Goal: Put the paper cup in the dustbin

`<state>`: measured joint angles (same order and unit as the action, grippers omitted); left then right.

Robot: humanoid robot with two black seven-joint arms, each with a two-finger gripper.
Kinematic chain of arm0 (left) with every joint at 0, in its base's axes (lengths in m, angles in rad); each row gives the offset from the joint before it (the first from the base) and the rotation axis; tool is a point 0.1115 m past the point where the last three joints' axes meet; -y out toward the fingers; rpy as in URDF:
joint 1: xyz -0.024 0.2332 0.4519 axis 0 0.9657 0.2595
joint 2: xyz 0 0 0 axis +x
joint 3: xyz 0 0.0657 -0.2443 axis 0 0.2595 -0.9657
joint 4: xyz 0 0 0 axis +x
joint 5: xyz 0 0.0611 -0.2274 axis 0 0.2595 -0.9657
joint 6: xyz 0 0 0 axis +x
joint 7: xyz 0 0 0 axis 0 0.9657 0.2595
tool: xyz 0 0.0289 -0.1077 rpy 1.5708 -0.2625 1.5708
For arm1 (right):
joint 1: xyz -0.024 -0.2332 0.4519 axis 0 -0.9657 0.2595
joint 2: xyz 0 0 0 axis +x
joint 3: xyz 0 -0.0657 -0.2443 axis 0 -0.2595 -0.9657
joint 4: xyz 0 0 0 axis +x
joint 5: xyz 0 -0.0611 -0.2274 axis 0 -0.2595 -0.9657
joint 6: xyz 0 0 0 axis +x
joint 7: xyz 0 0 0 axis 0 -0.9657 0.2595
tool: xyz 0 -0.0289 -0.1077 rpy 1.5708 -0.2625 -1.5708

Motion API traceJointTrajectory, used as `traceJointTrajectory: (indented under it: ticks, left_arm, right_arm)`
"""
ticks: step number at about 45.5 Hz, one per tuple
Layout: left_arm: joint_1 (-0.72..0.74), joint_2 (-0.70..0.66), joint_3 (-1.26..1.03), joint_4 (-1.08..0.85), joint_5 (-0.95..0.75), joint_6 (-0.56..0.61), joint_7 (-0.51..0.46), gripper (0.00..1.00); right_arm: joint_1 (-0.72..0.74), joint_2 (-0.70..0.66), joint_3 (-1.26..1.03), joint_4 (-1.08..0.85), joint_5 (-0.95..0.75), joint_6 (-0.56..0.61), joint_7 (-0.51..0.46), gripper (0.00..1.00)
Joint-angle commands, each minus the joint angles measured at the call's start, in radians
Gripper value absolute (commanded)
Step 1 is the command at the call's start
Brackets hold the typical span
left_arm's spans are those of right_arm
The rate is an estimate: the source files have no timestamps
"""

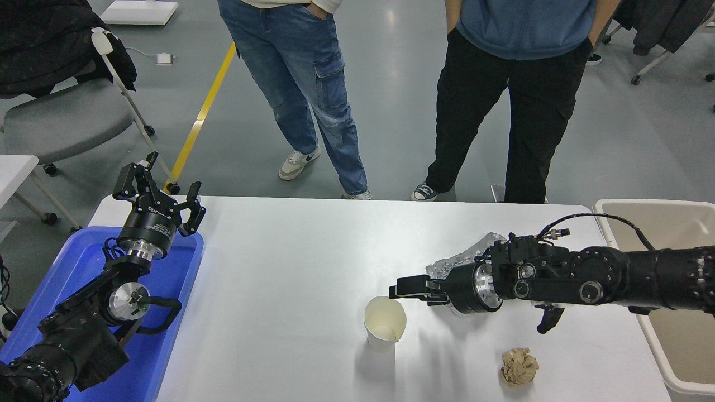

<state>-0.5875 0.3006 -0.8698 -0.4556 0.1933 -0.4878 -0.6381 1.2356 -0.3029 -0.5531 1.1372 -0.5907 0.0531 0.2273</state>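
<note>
right gripper [397, 290] reaching low toward paper cup [384, 324], fingers apart to take its rim | cup standing upright mid-surface, ungrasped | dustbin [642, 205] waiting at right edge | left gripper [156, 192] parked, fingers spread

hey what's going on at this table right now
The right gripper reaches in from the right toward an upright paper cup and is close beside its rim, not yet holding it. The dustbin waits at the table's right edge. The left gripper is parked over a blue tray. Two people stand beyond the table.
</note>
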Motion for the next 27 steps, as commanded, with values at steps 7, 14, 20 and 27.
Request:
traceJointTrajectory:
  ticks: [7, 14, 20, 27]
  left_arm:
    - [0.000, 0.000, 0.000, 0.000, 0.000, 0.000, 0.000, 1.00]
    - [0.000, 0.000, 0.000, 0.000, 0.000, 0.000, 0.000, 1.00]
    - [0.000, 0.000, 0.000, 0.000, 0.000, 0.000, 0.000, 1.00]
    - [0.000, 0.002, 0.000, 0.000, 0.000, 0.000, 0.000, 1.00]
  right_arm:
    - [-0.044, 0.016, -0.004, -0.005, -0.003, -0.036, 0.020, 1.00]
    - [-0.073, 0.016, -0.002, -0.007, -0.006, -0.049, 0.020, 1.00]
    - [-0.090, 0.016, -0.002, -0.008, -0.006, -0.058, 0.041, 0.98]
    - [-0.099, 0.015, -0.005, -0.016, -0.009, -0.068, 0.058, 0.96]
